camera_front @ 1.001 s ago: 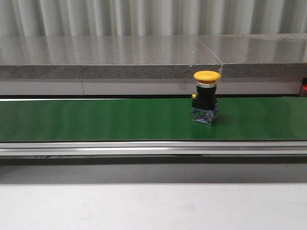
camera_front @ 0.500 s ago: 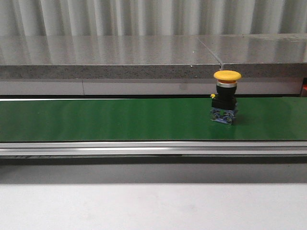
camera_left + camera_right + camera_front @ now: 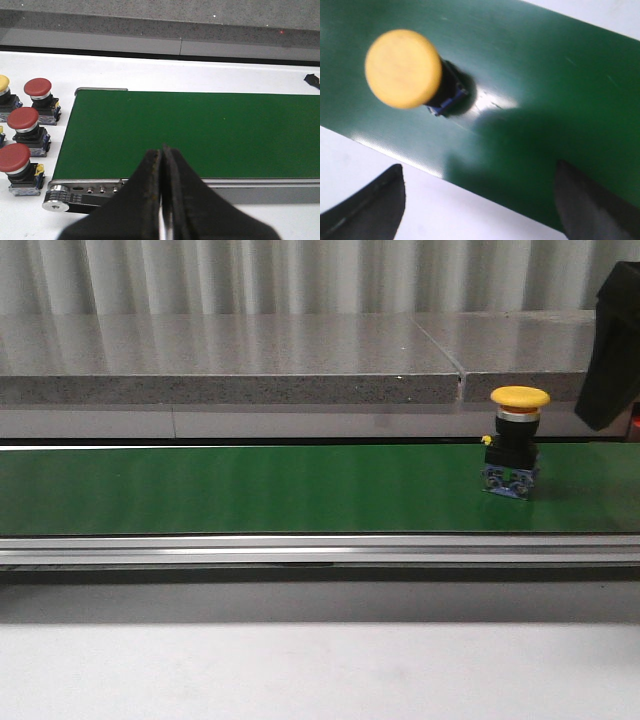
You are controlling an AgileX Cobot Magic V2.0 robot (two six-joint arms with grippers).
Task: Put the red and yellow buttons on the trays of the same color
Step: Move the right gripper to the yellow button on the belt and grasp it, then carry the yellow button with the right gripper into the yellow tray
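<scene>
Progress, as far as I could judge, was close to nil: no tray of either colour showed in any view, and not one button sat anywhere I could call sorted. One yellow button (image 3: 518,443) stood upright on the green belt (image 3: 250,490), towards its right end in the front view. My right gripper (image 3: 480,200) hung above it with its jaws spread wide and nothing between them; the button's yellow cap lay off to one side of the gap, not centred under it. From the front, only a dark piece of that arm showed at the right edge, beside and above the button, not touching it.

My left gripper (image 3: 162,200) was pressed closed with nothing in it, poised over the near rail at the other end of the belt. Just beside that end, on the white table (image 3: 200,75), three red buttons (image 3: 22,125) waited in a column, and part of another yellow-capped one (image 3: 4,90) showed at the frame's edge.

So I reckoned the whole job was ahead: grasp the yellow one on the belt, find its tray, then work through the rest.
</scene>
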